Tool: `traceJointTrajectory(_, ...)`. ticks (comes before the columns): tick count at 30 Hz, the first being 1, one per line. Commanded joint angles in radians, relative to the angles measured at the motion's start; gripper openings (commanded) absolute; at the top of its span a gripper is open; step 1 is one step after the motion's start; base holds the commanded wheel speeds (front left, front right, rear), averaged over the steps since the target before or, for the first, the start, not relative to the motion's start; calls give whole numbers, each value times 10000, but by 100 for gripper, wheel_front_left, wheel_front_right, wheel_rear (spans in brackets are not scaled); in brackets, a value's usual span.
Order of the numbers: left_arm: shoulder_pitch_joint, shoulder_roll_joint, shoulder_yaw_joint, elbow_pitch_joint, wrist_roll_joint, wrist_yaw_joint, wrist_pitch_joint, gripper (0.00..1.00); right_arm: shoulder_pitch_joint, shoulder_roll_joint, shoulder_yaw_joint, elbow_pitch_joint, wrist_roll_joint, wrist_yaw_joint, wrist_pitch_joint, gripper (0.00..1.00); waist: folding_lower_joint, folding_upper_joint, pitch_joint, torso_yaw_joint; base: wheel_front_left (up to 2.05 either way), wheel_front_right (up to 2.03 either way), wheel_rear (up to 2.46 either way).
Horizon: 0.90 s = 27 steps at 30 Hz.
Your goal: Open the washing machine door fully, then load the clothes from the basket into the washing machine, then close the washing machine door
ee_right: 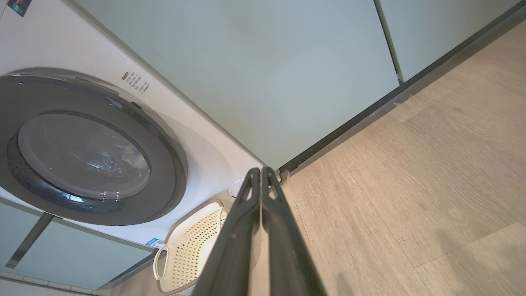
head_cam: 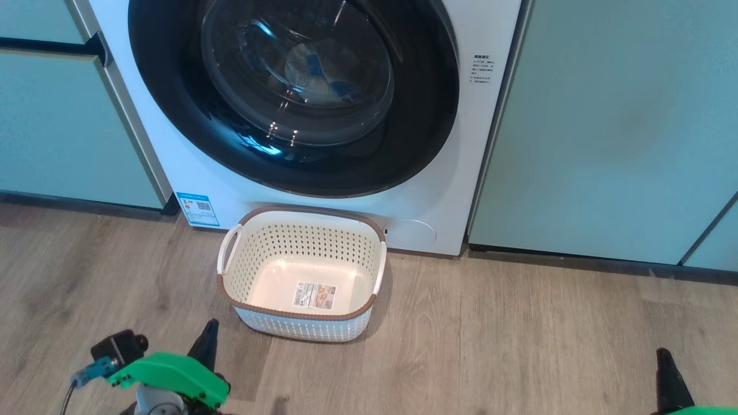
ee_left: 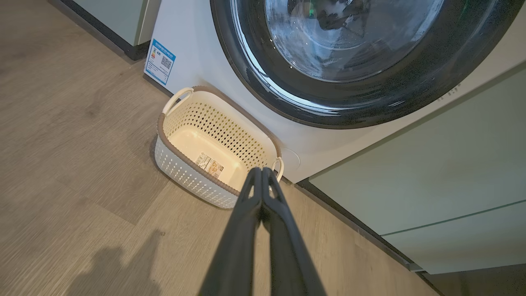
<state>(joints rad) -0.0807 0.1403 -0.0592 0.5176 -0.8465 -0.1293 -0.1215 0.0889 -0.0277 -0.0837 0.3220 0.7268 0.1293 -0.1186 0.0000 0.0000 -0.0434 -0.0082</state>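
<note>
Between the teal cabinets (head_cam: 605, 132), on the wood floor (head_cam: 519, 346), sits the washing machine (head_cam: 438, 190), white front, blue sticker low left. On it the washing machine door (head_cam: 164, 98) looks flush to the front, glossy black rim, bulging glass, so closed as far as I can judge. Just in front, below the door, the basket (head_cam: 305, 329) stands on the floor, cream, perforated, holding nothing but its bottom label. Behind the glass the clothes (head_cam: 314, 72) show as a pale bundle with a blue bit, inside the drum. Reads to me as all three steps done, nothing left. My left claw (ee_left: 261, 172) and right claw (ee_right: 261, 172) are both clenched, fingers pressed together, grasping nothing, low and back from the basket
</note>
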Motion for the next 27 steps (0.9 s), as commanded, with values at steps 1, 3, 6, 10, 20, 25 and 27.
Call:
traceJointTrajectory(1,-422,79,315,-422,-274,-6,101,0,-555,-92,13,-364,336,5,80,0,0,0,9,2,0,0,0)
traceJointTrajectory(3,-418,54,352,-482,-466,-7,160,0,-592,-96,5,-375,559,6,138,0,0,0,21,4,0,0,0)
traceJointTrajectory(6,-413,15,408,-573,-754,-7,248,0,-648,-101,-8,-391,892,6,226,0,0,0,39,7,0,0,0)
traceJointTrajectory(10,-405,-36,483,-694,-1139,-7,367,0,-722,-108,-24,-412,1336,6,344,0,0,0,63,11,0,0,0)
traceJointTrajectory(20,-385,-164,669,-995,-2100,-8,662,0,-907,-125,-65,-466,2447,7,637,0,0,0,123,22,0,0,0)
traceJointTrajectory(25,-378,-216,744,-1116,-2485,-9,780,0,-981,-132,-82,-487,2892,8,754,0,0,0,147,26,0,0,0)
traceJointTrajectory(27,-372,-254,799,-1207,-2774,-9,868,0,-1036,-138,-94,-503,3225,8,842,0,0,0,164,29,0,0,0)
